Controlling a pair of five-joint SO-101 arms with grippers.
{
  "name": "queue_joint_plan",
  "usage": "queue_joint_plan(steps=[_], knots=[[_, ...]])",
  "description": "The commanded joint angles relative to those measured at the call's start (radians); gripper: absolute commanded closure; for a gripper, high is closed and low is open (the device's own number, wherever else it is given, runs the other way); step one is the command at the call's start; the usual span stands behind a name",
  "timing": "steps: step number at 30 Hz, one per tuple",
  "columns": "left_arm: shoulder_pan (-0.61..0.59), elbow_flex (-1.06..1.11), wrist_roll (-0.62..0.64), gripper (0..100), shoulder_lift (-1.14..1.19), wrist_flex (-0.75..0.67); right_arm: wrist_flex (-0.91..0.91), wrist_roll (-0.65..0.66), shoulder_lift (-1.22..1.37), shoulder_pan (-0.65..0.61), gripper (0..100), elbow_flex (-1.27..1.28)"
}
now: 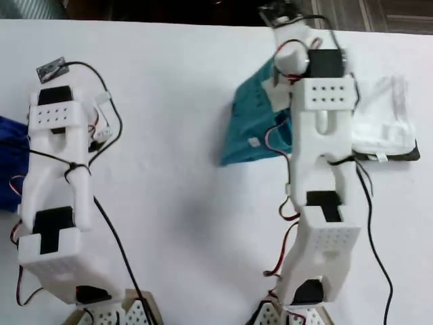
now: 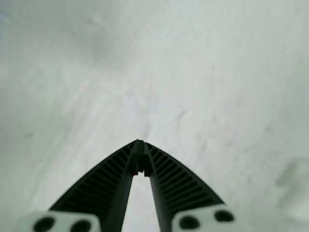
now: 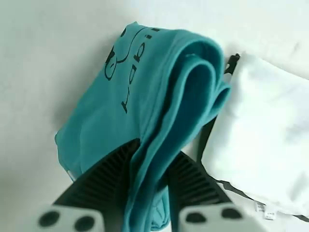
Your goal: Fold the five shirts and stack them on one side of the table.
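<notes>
Right tool (image 3: 153, 153) clamped on the folded edge of the teal shirt (image 3: 96, 125), which hangs above the desk (image 1: 169, 122) just beside the white shirt (image 3: 260, 140). Left tool (image 2: 139, 147) closed together, low over the desk.

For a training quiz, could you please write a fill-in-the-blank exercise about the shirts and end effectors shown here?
1. The right end effector is ____ on a fold of the teal shirt.
2. The left end effector, shut, holds ____ over the table.
3. The black shirt lies ____ the white shirt.
4. The blue shirt lies beside the ____ arm.
Missing words: shut; nothing; under; left.
</notes>
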Motion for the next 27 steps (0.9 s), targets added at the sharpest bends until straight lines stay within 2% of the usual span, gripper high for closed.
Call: queue_joint_plan(steps=[1,7,15,27], knots=[[-0.008,-0.008,-0.006,97,-0.057,-0.014,0.019,0.035,-0.105,0.054,97.8,-0.015],[-0.008,-0.005,-0.005,97,-0.055,-0.037,0.016,0.041,-0.151,0.116,97.8,-0.015],[-0.008,-0.004,-0.005,97,-0.055,-0.043,-0.002,0.164,-0.174,0.217,97.8,-0.017],[-0.006,-0.004,-0.006,97,-0.054,-0.057,-0.183,0.172,-0.173,0.334,97.8,-0.018]])
